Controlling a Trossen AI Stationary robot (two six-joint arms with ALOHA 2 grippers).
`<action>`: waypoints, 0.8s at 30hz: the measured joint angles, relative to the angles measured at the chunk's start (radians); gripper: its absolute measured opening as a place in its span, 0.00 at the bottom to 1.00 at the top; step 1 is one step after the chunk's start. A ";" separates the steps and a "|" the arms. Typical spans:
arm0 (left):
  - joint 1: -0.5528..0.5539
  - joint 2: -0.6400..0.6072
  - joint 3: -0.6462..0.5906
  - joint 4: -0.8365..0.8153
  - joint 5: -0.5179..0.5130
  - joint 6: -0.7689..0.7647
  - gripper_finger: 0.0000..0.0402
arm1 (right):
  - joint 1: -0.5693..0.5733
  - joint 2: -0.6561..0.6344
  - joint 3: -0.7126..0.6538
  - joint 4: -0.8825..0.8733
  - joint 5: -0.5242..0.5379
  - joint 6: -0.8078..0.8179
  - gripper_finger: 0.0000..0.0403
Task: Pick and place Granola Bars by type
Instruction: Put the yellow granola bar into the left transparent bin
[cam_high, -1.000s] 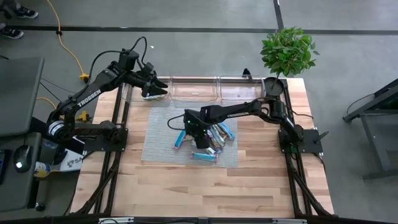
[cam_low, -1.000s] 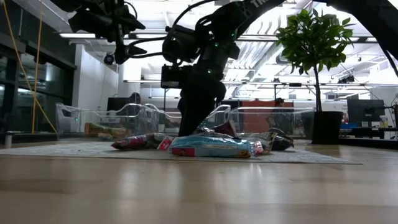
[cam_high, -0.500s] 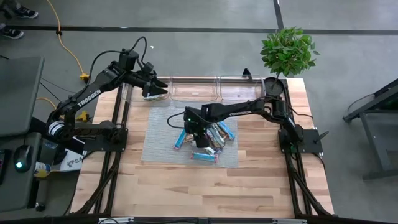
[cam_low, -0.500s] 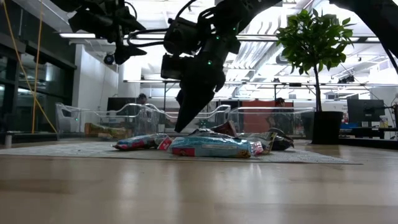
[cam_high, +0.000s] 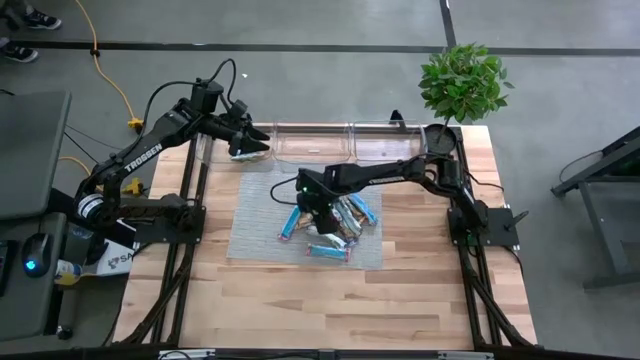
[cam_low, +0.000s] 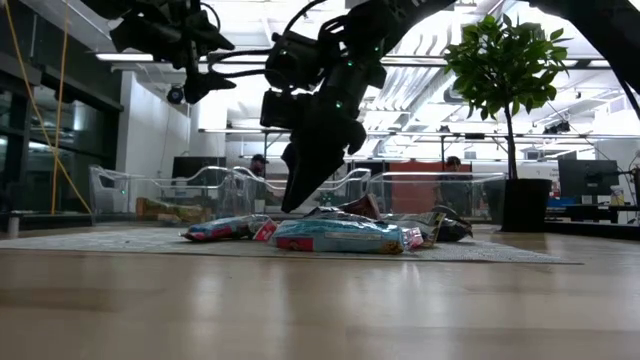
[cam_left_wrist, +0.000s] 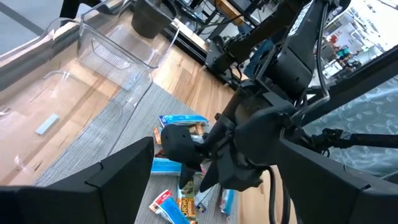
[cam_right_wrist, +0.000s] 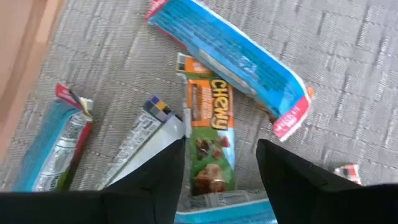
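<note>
You've three clear bins (cam_high: 313, 142) at twelve o'clock; the left one holds bars (cam_low: 160, 209). Both end effectors, left (cam_high: 250, 147) and right (cam_high: 318, 213), gape empty.

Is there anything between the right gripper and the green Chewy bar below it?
Nothing visible. The right gripper hangs open just above the green bar, with only air between. A blue bar overlaps the green bar's far end, and a silver bar lies close alongside.

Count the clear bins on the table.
3, in a row along the far edge: left bin below the left gripper, middle bin, right bin by the potted plant.
</note>
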 joint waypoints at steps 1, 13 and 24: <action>0.000 0.000 0.000 0.000 0.000 0.000 0.82 | 0.000 0.000 0.000 0.000 -0.006 0.000 0.47; 0.000 0.000 0.000 0.000 -0.001 -0.001 0.82 | -0.002 0.029 -0.001 0.006 0.001 -0.006 0.47; 0.000 0.000 0.000 -0.001 -0.002 -0.003 0.82 | 0.000 0.077 0.001 0.022 -0.028 0.010 0.47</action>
